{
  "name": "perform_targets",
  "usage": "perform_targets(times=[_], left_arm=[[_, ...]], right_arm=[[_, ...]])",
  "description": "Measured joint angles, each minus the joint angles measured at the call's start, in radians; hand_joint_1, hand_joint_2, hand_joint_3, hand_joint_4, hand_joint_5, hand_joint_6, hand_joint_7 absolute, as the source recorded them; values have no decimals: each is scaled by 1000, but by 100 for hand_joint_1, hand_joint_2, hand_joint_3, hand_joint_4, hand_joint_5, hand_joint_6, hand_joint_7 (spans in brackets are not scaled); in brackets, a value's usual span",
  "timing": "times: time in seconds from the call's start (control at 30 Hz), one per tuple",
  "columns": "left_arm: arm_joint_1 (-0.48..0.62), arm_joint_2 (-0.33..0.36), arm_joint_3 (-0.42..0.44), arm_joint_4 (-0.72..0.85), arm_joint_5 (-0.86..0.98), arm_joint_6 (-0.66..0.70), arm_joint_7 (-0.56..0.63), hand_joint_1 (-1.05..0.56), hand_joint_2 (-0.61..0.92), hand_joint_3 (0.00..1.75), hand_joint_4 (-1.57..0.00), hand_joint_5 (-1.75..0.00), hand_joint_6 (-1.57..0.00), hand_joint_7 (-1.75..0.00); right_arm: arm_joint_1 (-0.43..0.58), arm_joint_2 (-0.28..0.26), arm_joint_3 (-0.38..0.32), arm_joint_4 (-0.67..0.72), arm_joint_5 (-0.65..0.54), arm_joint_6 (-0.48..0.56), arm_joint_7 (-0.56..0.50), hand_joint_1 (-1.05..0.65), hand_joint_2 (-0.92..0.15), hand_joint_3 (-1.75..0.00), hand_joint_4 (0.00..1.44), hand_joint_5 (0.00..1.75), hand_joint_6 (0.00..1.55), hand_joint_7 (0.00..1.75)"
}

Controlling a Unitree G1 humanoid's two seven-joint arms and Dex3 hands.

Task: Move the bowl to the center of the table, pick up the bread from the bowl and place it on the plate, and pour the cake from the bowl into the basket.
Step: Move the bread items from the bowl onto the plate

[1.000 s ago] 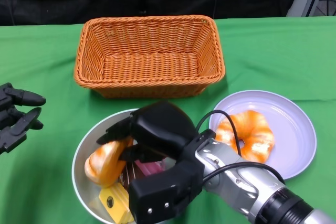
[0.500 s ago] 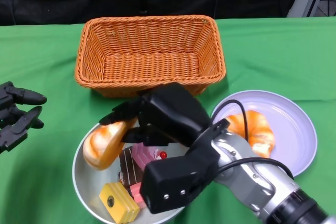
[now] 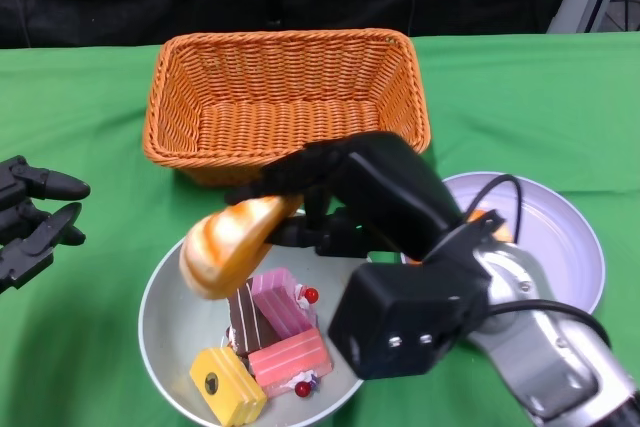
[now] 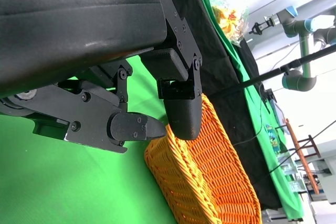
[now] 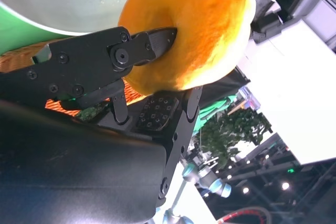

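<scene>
Green table [image 3: 90, 127], right hand [image 3: 345, 197] gripping bread [image 3: 228, 244]

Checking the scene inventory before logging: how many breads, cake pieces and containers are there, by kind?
Breads: 2, one held by the right hand, one on the plate
Cake pieces in the bowl: 4
Containers: 3, bowl, plate, basket
Total: 9

A woven orange wicker basket [image 3: 285, 105] sits on matt green cloth [image 3: 90, 117]; the bowl [image 3: 165, 319] shows a dull, smooth metal-grey finish, the plate [image 3: 560, 247] a smooth pale lilac sheen; the bread [image 3: 228, 243] looks glossy, held by the right hand [image 3: 340, 202] of matt black plastic
</scene>
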Motion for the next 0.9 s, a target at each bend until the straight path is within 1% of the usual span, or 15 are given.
perform_targets(times=[0.07,0.3,0.33,0.37,0.4,0.43,0.5,0.67,0.7,0.8,0.9], left_arm=[[0,0,-1,0,0,1,0,-11,92,31,-82,-116,-84,-86],[0,0,-1,0,-1,2,0,-10,92,31,-81,-119,-84,-88],[0,0,-1,0,-1,2,0,-11,92,30,-81,-119,-84,-88],[0,0,-2,0,-1,2,0,-11,92,30,-81,-120,-84,-88],[0,0,-2,-1,-1,3,0,-11,92,29,-81,-120,-84,-88],[0,0,-3,-1,-1,3,0,-11,92,29,-81,-120,-84,-88],[0,0,-4,-3,0,4,0,-11,92,29,-80,-119,-83,-88],[2,0,-3,-5,0,11,0,-10,92,30,-80,-119,-83,-87],[1,0,-4,-6,0,11,0,-10,92,31,-80,-119,-83,-87],[1,2,-3,-6,0,12,0,-9,92,32,-80,-120,-83,-88],[0,5,-2,-4,0,13,0,-10,92,31,-80,-121,-83,-90]], right_arm=[[22,-17,-27,-40,24,9,17,-20,-92,-3,73,153,113,15],[93,-61,-131,-189,99,80,63,-19,-92,-6,72,157,111,18],[98,-67,-145,-211,109,92,69,-19,-92,-6,70,160,109,23],[103,-72,-158,-234,113,105,75,-20,-92,-7,69,162,102,38],[108,-76,-169,-258,116,122,80,-20,-92,-9,67,167,87,69],[115,-79,-180,-280,121,138,85,-20,-92,-10,66,169,79,84],[138,-88,-208,-327,134,176,95,-22,-92,-13,66,173,73,98],[190,-112,-276,-394,176,233,118,-22,-92,-12,67,175,70,107],[197,-118,-287,-404,188,241,125,-19,-91,-11,67,175,68,113],[235,-153,-338,-445,216,282,153,-16,-92,-11,66,173,64,120],[275,-183,-388,-477,243,347,179,-14,-92,-12,65,170,62,120]])
